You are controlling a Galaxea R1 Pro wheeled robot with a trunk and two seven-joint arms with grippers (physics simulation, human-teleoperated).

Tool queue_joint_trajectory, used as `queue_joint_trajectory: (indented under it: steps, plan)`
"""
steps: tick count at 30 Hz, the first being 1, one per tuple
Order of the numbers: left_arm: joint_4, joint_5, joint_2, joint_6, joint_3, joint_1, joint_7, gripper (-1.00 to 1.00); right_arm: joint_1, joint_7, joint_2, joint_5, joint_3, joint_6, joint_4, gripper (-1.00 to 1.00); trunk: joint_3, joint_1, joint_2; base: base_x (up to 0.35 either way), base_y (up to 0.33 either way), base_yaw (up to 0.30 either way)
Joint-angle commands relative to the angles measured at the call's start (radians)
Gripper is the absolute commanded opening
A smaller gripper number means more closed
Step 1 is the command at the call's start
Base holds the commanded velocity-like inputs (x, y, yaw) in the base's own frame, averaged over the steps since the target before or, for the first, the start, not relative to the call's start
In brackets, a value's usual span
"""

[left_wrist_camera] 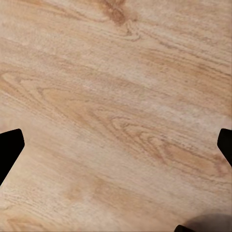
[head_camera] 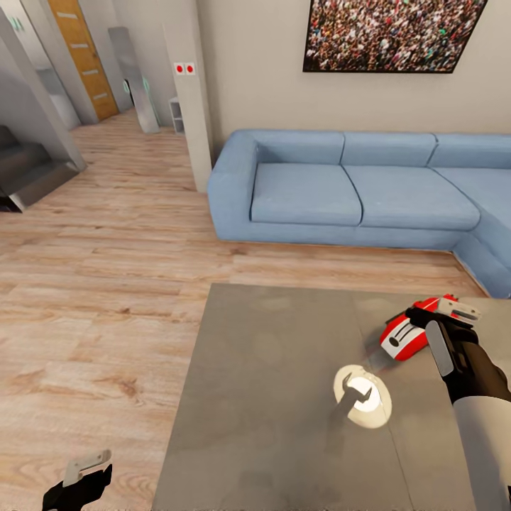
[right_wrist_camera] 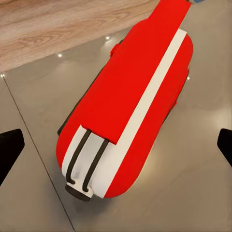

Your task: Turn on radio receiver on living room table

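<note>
Low at the frame's bottom left, the left gripper (head_camera: 79, 474) hangs spread above wood floor (head_camera: 92, 305). Right gripper (head_camera: 454, 312), fingers apart, hovers over the radio receiver (head_camera: 406, 333) on the table (head_camera: 270, 397), right of centre.

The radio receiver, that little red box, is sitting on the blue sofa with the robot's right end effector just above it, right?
Not quite. The radio receiver lies on the grey table, not on the sofa, which stands behind the table across a strip of floor. The head view shows this. The right end effector is indeed just over it.
</note>
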Motion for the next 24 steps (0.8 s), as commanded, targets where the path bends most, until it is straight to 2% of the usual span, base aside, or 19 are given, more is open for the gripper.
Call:
queue_joint_trajectory:
  steps: [1, 5, 7, 8, 10, 14, 24]
  plan:
    - [0.000, 0.000, 0.000, 0.000, 0.000, 0.000, 0.000, 1.00, 0.000, 0.000, 0.000, 0.000, 0.000, 0.000, 0.000, 1.00, -0.002, 0.000, 0.000, 0.000, 0.000, 0.000]
    - [0.000, 0.000, 0.000, 0.000, 0.000, 0.000, 0.000, 1.00, 0.000, 0.001, 0.000, -0.001, 0.002, -0.002, 0.000, 1.00, -0.008, 0.000, 0.000, 0.000, 0.000, 0.000]
    - [0.000, 0.000, 0.000, 0.000, 0.000, 0.000, 0.000, 1.00, 0.000, 0.002, 0.000, -0.001, 0.017, -0.001, 0.000, 1.00, -0.011, 0.000, 0.000, 0.000, 0.000, 0.000]
    - [0.000, 0.000, 0.000, 0.000, 0.000, 0.000, 0.000, 1.00, 0.000, 0.002, 0.000, -0.002, 0.027, -0.001, 0.000, 1.00, -0.013, 0.000, 0.000, 0.000, 0.000, 0.000]
    - [0.000, 0.000, 0.000, 0.000, 0.000, 0.000, 0.000, 1.00, 0.000, 0.001, 0.000, -0.001, 0.069, -0.001, 0.000, 1.00, -0.016, 0.000, 0.000, 0.000, 0.000, 0.000]
    - [0.000, 0.000, 0.000, 0.000, 0.000, 0.000, 0.000, 1.00, -0.001, 0.000, 0.000, -0.002, 0.104, -0.001, 0.000, 1.00, -0.022, 0.000, 0.000, 0.000, 0.000, 0.000]
    - [0.000, 0.001, 0.000, -0.001, 0.002, 0.000, -0.001, 1.00, -0.063, -0.001, -0.002, -0.012, 0.113, 0.013, 0.039, 1.00, -0.038, 0.000, 0.000, 0.000, 0.000, 0.000]
